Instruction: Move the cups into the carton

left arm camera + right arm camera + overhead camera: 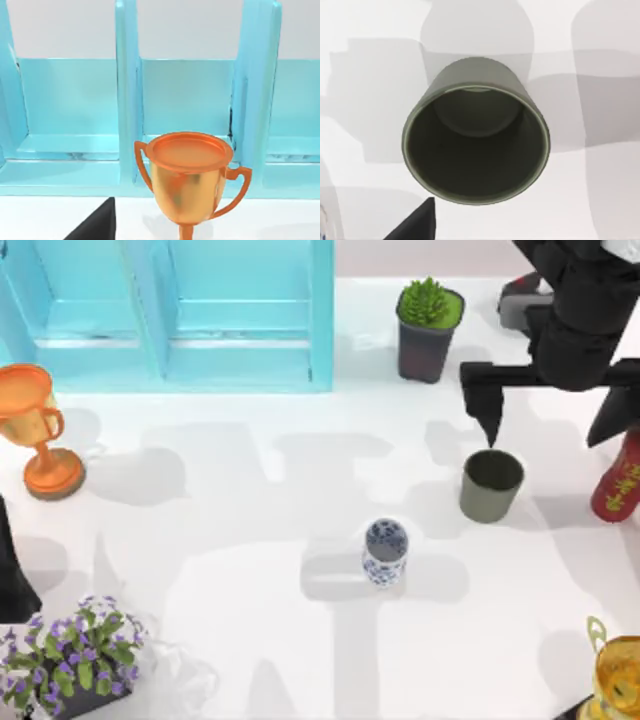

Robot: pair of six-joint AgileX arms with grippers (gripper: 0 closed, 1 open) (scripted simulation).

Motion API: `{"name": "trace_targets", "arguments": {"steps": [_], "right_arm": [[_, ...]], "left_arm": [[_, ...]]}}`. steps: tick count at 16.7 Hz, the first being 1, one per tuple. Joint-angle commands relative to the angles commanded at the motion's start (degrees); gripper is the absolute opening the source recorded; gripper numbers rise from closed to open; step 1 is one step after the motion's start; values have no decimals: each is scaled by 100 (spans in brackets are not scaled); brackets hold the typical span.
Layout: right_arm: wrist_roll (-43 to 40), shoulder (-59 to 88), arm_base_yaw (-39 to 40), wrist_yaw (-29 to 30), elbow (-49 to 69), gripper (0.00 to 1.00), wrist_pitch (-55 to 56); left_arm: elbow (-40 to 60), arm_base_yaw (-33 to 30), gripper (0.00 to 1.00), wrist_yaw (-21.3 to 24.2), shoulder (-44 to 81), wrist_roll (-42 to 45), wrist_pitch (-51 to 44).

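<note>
The dark olive-grey cup point(492, 485) stands upright at the table's right. In the right wrist view I look straight down into the olive cup point(476, 130). My right gripper point(548, 438) hangs open above and just behind it, with its left fingertip point(490, 432) close over the cup's far rim. Nothing is held. The white cup with blue flowers point(385, 552) stands upright near the table's middle, apart from both arms. The turquoise carton point(170, 315) lies at the back left, and its compartments point(185, 100) face the left wrist camera. My left arm point(12, 575) is parked at the left edge.
An orange trophy point(35, 425) stands in front of the carton's left end, close before the left wrist camera point(190, 175). A green potted plant point(428, 325) is at the back, a red bottle point(620, 480) right of the olive cup, a gold trophy point(620, 680) front right, and purple flowers point(75, 660) front left.
</note>
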Motion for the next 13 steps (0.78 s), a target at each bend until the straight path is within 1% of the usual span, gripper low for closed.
{"name": "trace_targets", "arguments": {"steps": [5, 9, 13], "right_arm": [[2, -10, 5, -2, -617, 100, 600], [104, 274, 105, 5, -1061, 100, 1365], [128, 369, 125, 7, -1132, 100, 1498]], "left_arm": [[0, 0, 100, 0, 0, 0, 0], [0, 0, 100, 0, 0, 0, 0], [0, 0, 100, 0, 0, 0, 0]]}}
